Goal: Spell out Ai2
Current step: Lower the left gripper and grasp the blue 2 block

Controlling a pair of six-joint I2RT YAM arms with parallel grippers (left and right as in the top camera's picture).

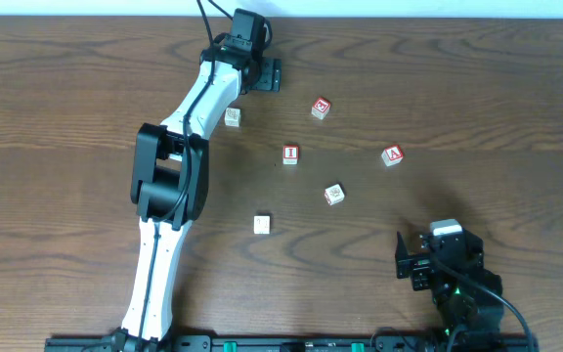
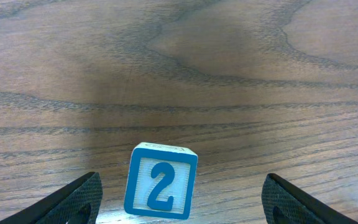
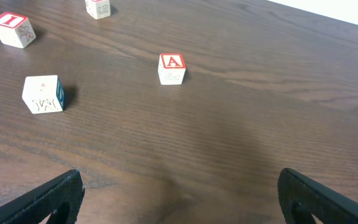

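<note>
A blue "2" block [image 2: 160, 186] stands on the table between the open jaws of my left gripper [image 2: 182, 198], nearer the left finger and touching neither. In the overhead view my left gripper [image 1: 265, 74] is at the far side of the table and hides that block. The red "I" block [image 1: 290, 154] lies mid-table and shows in the right wrist view [image 3: 12, 28]. The red "A" block [image 1: 391, 155] lies to its right, also in the right wrist view [image 3: 172, 67]. My right gripper [image 1: 411, 264] is open and empty near the front edge [image 3: 179, 199].
Other blocks lie about: one beside the left arm [image 1: 233, 116], a red one [image 1: 321, 108] at the back, a "W" block [image 1: 333, 195] [image 3: 43, 94], and a pale one [image 1: 262, 224] toward the front. The table is dark wood.
</note>
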